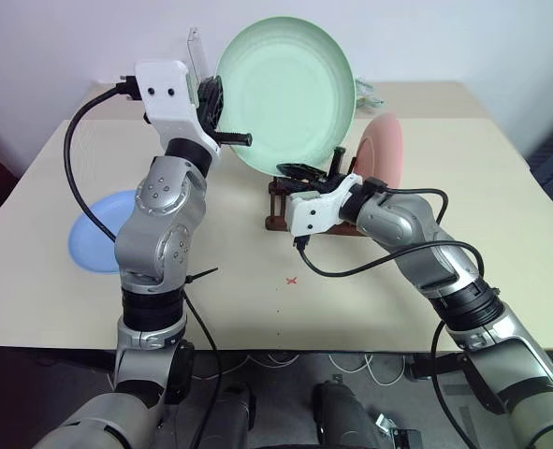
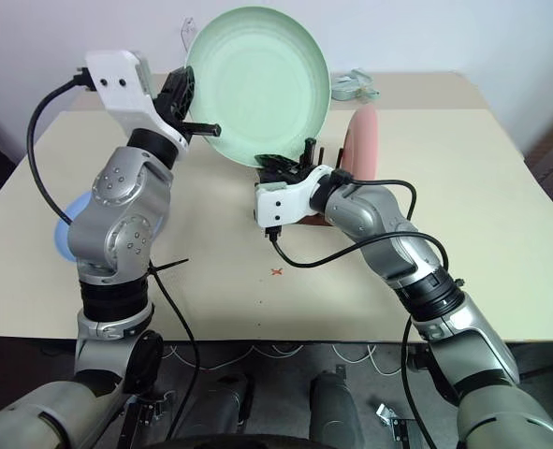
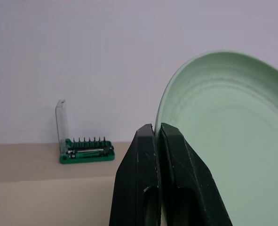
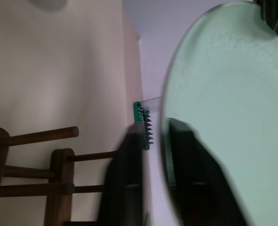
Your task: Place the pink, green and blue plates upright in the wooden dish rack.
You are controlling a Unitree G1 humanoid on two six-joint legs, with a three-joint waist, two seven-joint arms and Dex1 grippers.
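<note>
The green plate hangs tilted in the air above the wooden dish rack. My left gripper is shut on the plate's left rim; the wrist view shows its fingers pressed together at the edge of the green plate. My right gripper sits at the plate's lower rim, just above the rack, with the rim between its fingers. The pink plate stands upright at the rack's right end. The blue plate lies flat on the table at the left, partly behind my left arm.
A green tool holder with a clear lid stands at the table's far edge behind the green plate. A small pale object lies at the back right. A red cross marks the table in front of the rack.
</note>
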